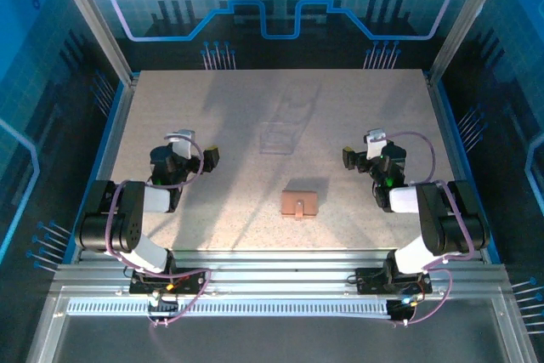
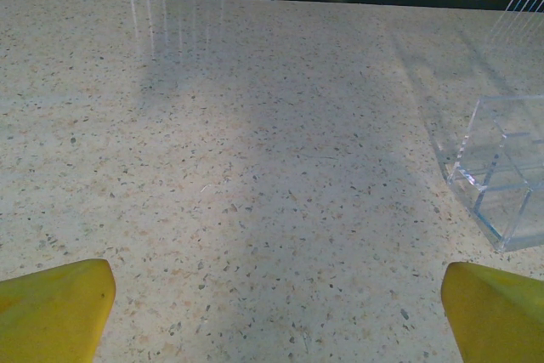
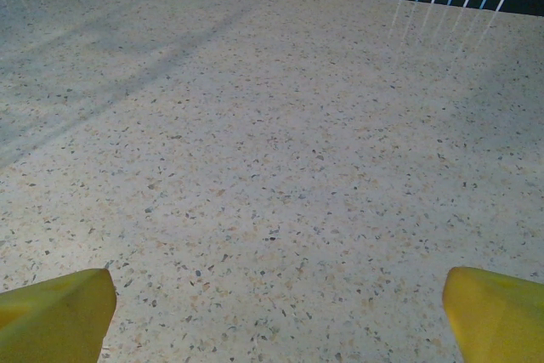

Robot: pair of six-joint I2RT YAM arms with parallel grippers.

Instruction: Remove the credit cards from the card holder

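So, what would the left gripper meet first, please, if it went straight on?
Probably only bare table: the left gripper looks aimed just left of the clear tray, though depth is unclear.

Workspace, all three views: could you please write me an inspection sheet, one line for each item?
Surface: speckled beige table, no spill or damage seen.
Job's things: card holder lies folded shut near the front middle; credit cards: nothing seen.
Clutter: clear plastic tray behind the holder, apart from it.
Grippers: left tool and right tool open, holding nothing, over bare table.
Cables: purple cables run along both arms, away from the holder.
Surroundings: blue printed walls, metal frame posts.
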